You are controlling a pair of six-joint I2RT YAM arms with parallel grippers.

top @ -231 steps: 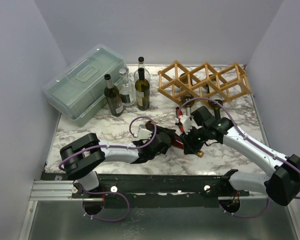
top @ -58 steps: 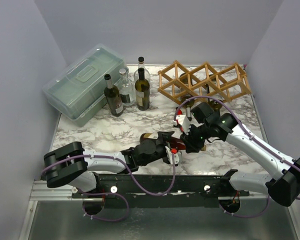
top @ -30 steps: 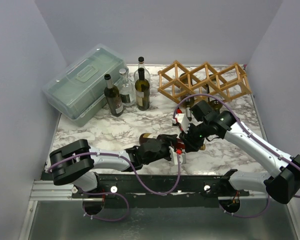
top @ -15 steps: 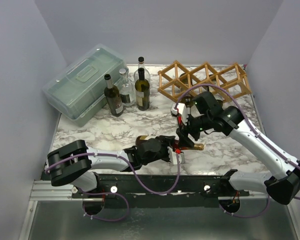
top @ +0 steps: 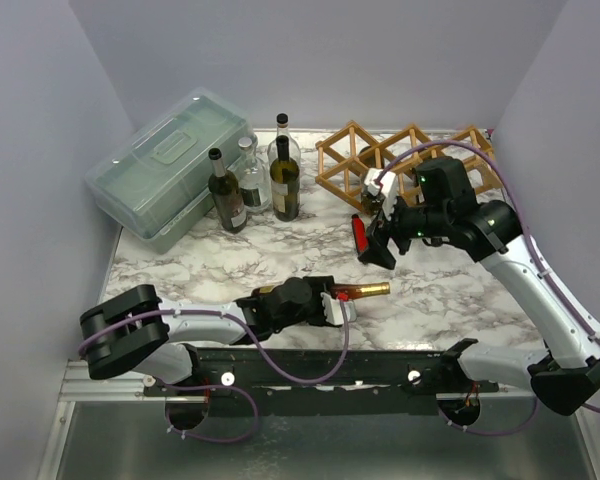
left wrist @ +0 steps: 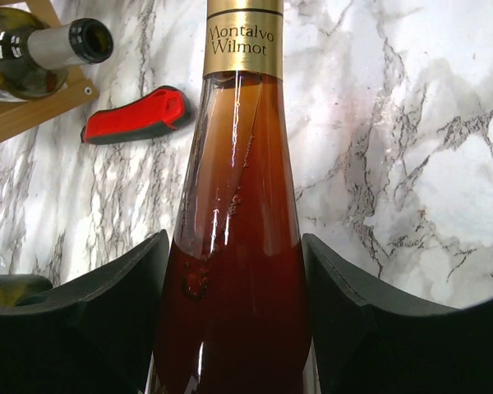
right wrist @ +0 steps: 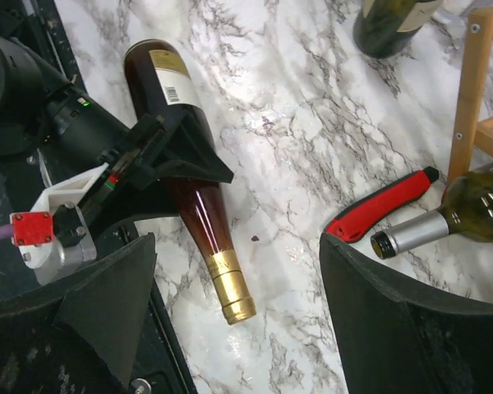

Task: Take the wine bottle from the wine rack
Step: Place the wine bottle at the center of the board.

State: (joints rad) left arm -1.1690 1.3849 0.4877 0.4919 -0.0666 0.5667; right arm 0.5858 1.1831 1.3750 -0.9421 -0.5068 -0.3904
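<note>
The wine bottle is held up over the marble desk (top: 460,290), near the middle of its near edge, off the wine rack (top: 345,165) at the far right corner. The left gripper (left wrist: 234,271) clamps its shoulder, and the right gripper (top: 380,240) hangs wide open. The glass is probably heavy and slippery, so it is best held at the body.

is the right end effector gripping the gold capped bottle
No, the right end effector is open with nothing between its fingers; the left end effector clamps the gold-capped bottle.
</note>
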